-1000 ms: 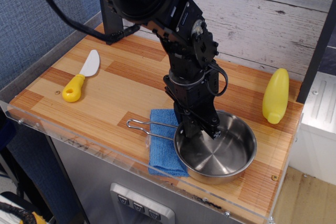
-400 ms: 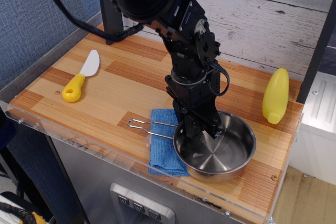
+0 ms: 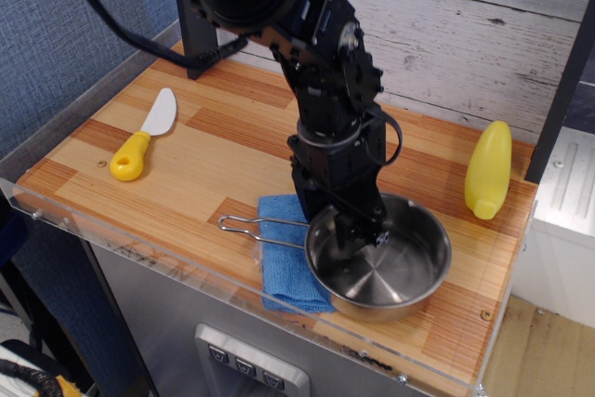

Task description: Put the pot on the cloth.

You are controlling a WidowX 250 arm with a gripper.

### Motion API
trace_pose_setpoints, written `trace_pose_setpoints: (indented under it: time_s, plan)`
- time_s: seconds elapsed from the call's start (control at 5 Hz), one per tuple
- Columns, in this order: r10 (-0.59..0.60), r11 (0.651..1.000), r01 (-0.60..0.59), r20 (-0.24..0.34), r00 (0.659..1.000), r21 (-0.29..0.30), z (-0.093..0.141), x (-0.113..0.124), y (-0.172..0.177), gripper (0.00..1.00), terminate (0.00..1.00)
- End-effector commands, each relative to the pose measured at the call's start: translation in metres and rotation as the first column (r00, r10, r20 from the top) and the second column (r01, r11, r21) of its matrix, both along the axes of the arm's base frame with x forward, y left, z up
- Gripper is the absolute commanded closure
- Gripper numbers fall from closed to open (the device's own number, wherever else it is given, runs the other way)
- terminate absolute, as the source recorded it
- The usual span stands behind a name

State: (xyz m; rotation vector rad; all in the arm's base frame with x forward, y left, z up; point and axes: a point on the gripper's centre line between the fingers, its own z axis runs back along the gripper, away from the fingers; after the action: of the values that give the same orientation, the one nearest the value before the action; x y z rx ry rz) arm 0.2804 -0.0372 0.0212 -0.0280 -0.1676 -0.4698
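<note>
The gripper [image 3: 358, 230] looks pinched on the rear-left rim of the steel pot [image 3: 379, 267], one finger inside the bowl. The pot overlaps only the right edge of the blue cloth [image 3: 286, 262], which lies just left of the fingers. I'd let go of it and lift the gripper away, watching that the cloth doesn't bunch and the wire handle [image 3: 260, 228] doesn't swing.

Near the bench's front edge the gripper [image 3: 358, 230] clamps the rear-left rim of the pot [image 3: 379, 269], which overlaps the right part of the cloth [image 3: 287, 258], its wire handle pointing toward the left edge.
</note>
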Motion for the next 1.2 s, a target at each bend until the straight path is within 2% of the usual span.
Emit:
trace_pose_setpoints:
  time_s: [0.0,0.4,0.8,1.0]
  plan:
    - [0.026,0.998,-0.020,0.104,0.994,-0.058,0.044,0.004,0.013,0.00,0.00]
    - [0.076,0.992,-0.057,0.176,0.981,-0.114,0.095,0.006,0.020,0.00,0.00]
    - [0.100,0.991,-0.075,0.241,0.965,-0.113,0.123,0.000,0.027,0.00,0.00]
    - [0.116,0.991,-0.084,0.354,0.928,-0.104,0.132,-0.004,0.030,0.00,0.00]
